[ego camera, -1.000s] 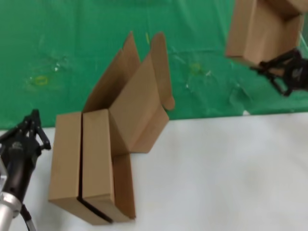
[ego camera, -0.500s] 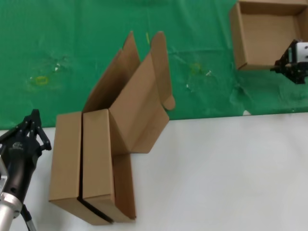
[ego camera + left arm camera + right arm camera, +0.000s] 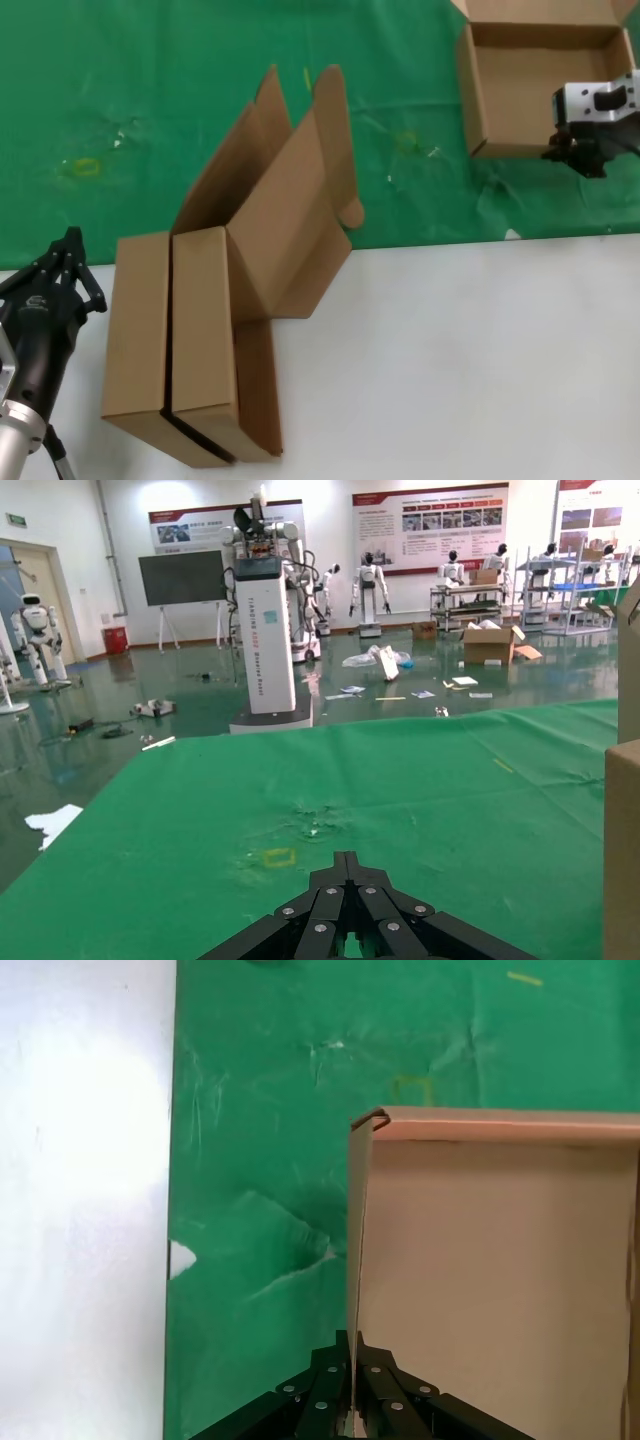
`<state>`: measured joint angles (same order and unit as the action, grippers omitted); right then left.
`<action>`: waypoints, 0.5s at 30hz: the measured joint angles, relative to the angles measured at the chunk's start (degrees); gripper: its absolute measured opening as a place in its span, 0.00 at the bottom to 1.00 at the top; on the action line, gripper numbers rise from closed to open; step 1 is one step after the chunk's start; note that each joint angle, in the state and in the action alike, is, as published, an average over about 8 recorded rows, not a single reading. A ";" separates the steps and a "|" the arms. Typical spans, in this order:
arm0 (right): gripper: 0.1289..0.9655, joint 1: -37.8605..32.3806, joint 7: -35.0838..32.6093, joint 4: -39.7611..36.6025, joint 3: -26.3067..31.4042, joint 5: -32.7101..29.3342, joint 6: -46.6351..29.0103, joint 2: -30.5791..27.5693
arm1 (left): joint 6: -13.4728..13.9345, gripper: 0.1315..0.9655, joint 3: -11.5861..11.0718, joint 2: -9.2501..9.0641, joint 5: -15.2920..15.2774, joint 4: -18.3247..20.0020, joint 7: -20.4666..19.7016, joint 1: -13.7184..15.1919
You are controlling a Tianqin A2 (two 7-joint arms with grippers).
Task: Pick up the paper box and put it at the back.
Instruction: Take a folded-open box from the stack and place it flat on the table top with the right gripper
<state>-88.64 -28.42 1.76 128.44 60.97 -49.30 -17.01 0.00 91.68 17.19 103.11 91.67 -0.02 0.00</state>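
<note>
I have the shallow brown corrugated-cardboard paper box [image 3: 540,85] far right on the creased green cloth [image 3: 150,110], its near wall pinched in my right claw [image 3: 580,160]. That thin-wall grip may tear or slip. Left claw [image 3: 62,262], closed and empty, waits over the white counter [image 3: 470,360].

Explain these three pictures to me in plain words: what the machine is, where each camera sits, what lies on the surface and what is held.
This is a two-armed robot. The head view looks down from its head; the other two come from cameras on its wrists. A green cloth covers the far side of a white table. Two brown cardboard boxes stand together near the robot, lids raised. The right gripper is clamped on the side wall of an open paper box over the green cloth. The left gripper waits beside the two boxes, shut and holding nothing.
</note>
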 joint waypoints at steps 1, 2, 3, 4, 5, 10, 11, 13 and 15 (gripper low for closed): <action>0.02 -0.01 0.32 -0.12 0.22 -0.10 0.17 0.14 | 0.00 0.02 0.00 0.00 0.00 0.00 0.00 0.00; 0.02 0.00 0.56 -0.21 0.41 -0.17 0.35 0.25 | 0.00 0.02 0.00 0.00 0.00 0.00 0.00 0.00; 0.02 0.01 0.78 -0.30 0.59 -0.23 0.55 0.34 | 0.00 0.02 0.00 0.00 0.00 0.00 0.00 0.00; 0.02 0.02 0.96 -0.38 0.75 -0.27 0.75 0.42 | 0.00 0.02 0.00 0.00 0.00 0.00 0.00 0.00; 0.02 0.04 1.12 -0.45 0.88 -0.29 0.96 0.48 | 0.00 0.02 0.00 0.00 0.00 0.00 0.00 0.00; 0.02 0.16 1.63 -0.74 1.41 -0.24 2.16 0.71 | 0.00 0.02 0.00 0.00 0.00 0.00 0.00 0.00; 0.02 0.19 1.68 -0.79 1.49 -0.21 2.40 0.74 | 0.00 0.02 0.00 0.00 0.00 0.00 0.00 0.00; 0.02 0.29 1.73 -0.86 1.61 -0.13 2.88 0.78 | 0.00 0.02 0.00 0.00 0.00 0.00 0.00 0.00; 0.02 0.42 1.73 -0.92 1.71 -0.03 3.34 0.80 | 0.00 0.02 0.00 0.00 0.00 0.00 0.00 0.00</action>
<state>-88.22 -26.69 0.84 130.16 60.94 -45.97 -16.20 0.00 91.68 17.19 103.11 91.67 -0.02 0.00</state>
